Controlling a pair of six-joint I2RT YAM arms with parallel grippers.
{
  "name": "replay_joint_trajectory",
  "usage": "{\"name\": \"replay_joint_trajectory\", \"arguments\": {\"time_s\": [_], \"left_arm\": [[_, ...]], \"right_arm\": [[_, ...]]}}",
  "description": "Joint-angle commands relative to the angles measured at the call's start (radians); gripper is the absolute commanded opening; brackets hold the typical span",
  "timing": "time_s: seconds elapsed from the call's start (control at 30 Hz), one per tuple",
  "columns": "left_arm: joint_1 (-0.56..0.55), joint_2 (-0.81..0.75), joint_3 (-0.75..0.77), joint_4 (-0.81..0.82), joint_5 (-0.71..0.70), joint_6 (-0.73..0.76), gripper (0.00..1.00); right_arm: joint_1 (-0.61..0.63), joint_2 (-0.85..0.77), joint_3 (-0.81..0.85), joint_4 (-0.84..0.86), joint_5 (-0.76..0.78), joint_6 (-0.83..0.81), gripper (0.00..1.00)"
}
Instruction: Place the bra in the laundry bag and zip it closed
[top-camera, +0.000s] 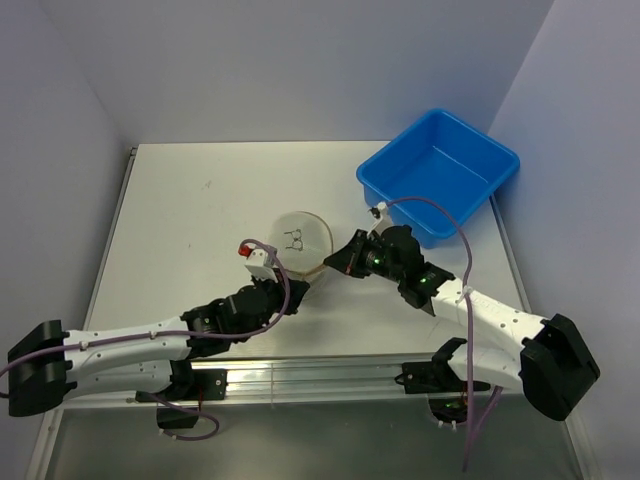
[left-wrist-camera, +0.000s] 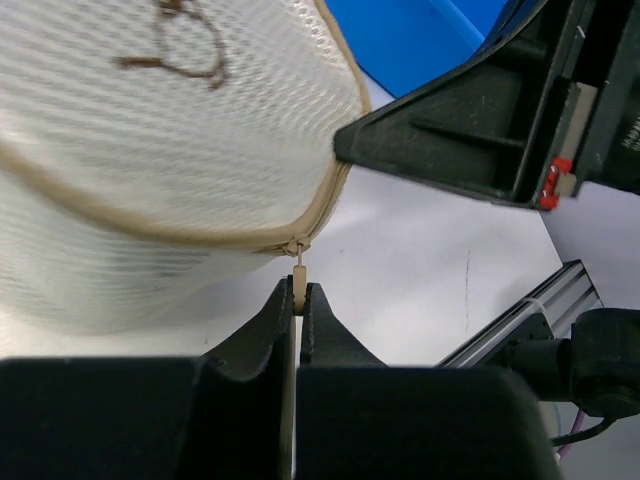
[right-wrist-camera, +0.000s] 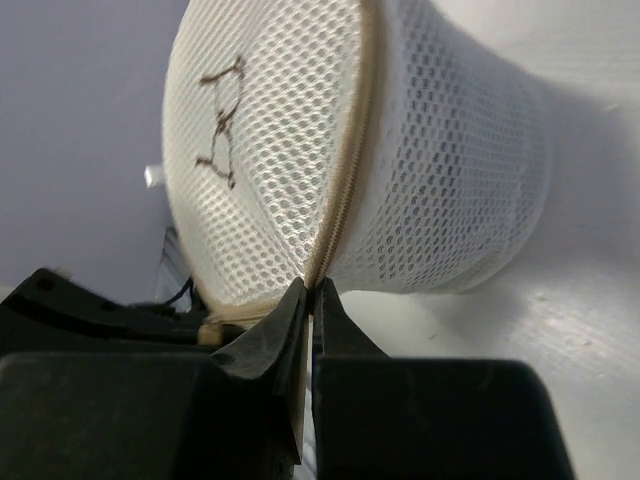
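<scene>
Your left pincer (left-wrist-camera: 298, 303) is pressed fully shut on the small tan zip pull (left-wrist-camera: 299, 284), which hangs from the near-left edge of the laundry bag (top-camera: 300, 238). The bag rests on the worktop (top-camera: 180, 210) with its round marked face turned upward. Whether the bra is inside cannot be told through the mesh.

On the bag's right, your right pincer (right-wrist-camera: 311, 297) is closed too, with its tips nipping the tan rim (right-wrist-camera: 352, 170) where the zip line runs. The blue bin (top-camera: 402, 200) stands beyond the bag, to its right and well apart.

Expect the bag to weigh almost nothing and to offer no stiffness. The mesh is soft and will buckle, bunch or simply follow whichever pincer tugs harder. The stitched rim is the firmest part, so that is the place to anchor it, close to the slider. The pull tab is tiny and smooth and could slide out of a flat grip. Draw it along the curve of the rim rather than away from it, and keep the seam taut between your two holds so that the slider does not jam on slack cloth.
</scene>
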Motion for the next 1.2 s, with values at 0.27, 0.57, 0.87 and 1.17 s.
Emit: {"name": "replay_joint_trajectory", "arguments": {"time_s": [0.27,0.57,0.87,1.17], "left_arm": [[-0.005,-0.199,-0.046,-0.227,-0.141,-0.031,0.00],[-0.005,-0.123,-0.037,-0.080,-0.072,-0.011,0.00],[-0.005,0.023,0.020,0.106,0.017,0.035,0.00],[-0.005,0.029,0.020,0.112,0.040,0.020,0.00]], "right_arm": [[-0.241,0.186,0.214,-0.018,-0.031,-0.165,0.00],[-0.234,0.288,0.346,-0.089,-0.045,-0.181,0.28],[-0.093,-0.048,0.047,-0.035,0.015,-0.038,0.73],[0.006,0.007,0.027,0.087,0.009,0.065,0.69]]}}
